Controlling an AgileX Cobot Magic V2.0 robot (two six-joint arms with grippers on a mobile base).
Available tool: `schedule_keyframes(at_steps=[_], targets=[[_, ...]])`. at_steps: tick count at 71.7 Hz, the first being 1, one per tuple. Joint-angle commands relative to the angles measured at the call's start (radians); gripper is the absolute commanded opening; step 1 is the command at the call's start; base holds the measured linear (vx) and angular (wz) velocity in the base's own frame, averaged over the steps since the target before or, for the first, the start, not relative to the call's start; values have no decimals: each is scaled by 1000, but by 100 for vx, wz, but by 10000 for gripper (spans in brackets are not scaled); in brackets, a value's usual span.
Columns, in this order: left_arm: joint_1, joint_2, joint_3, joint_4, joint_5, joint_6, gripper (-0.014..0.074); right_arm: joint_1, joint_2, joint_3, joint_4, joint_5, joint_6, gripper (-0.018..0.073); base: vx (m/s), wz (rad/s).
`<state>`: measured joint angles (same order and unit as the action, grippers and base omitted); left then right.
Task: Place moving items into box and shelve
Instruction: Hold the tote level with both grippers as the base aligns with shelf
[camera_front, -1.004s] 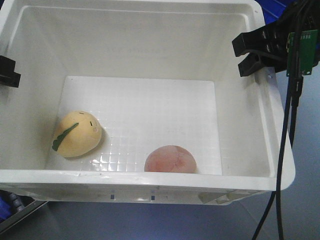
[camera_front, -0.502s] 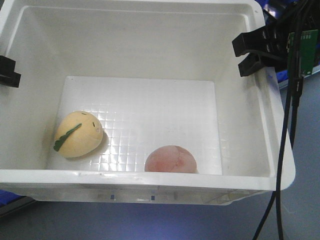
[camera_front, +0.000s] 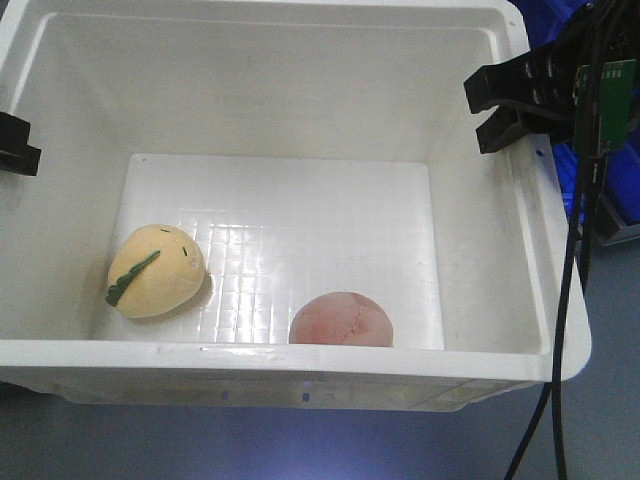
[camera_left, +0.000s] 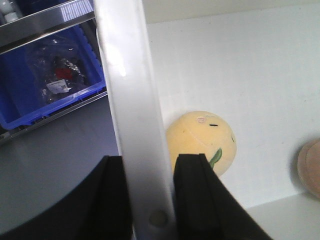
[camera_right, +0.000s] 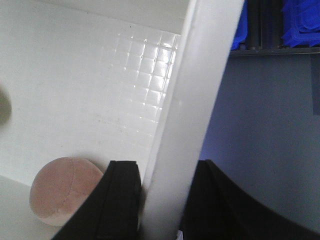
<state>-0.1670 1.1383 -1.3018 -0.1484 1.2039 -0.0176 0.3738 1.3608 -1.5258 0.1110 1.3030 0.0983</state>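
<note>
Exterior front-facing view shows both plush balls already in the white box (camera_front: 300, 120): the pale yellow ball (camera_front: 155, 270) sits around 8 o'clock on the floor, and the pinkish-brown ball (camera_front: 341, 319) is down near 6 o'clock against the near wall. The left gripper (camera_left: 147, 192) is clamped narrow on the box's left rim and the right gripper (camera_right: 160, 200) pinches the right rim likewise. Looks like a two-handed carry grip, so shelving is what's left.

Two balls in box (camera_front: 300, 30) — leaf-strip ball (camera_front: 155, 270) left, ridged ball (camera_front: 341, 319) right-front.
</note>
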Motion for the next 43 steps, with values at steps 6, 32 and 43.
schedule_keyframes(at_steps=[6, 32, 43], targets=[[1, -32, -44, -49, -112, 11, -17, 1, -39, -47, 33, -32, -24, -12, 0, 36], [1, -32, -44, -49, -112, 11, -17, 1, -39, -47, 33, -31, -24, -12, 3, 40], [1, -32, -44, -49, -112, 11, -17, 1, -39, -47, 34, -31, -24, -12, 8, 43]])
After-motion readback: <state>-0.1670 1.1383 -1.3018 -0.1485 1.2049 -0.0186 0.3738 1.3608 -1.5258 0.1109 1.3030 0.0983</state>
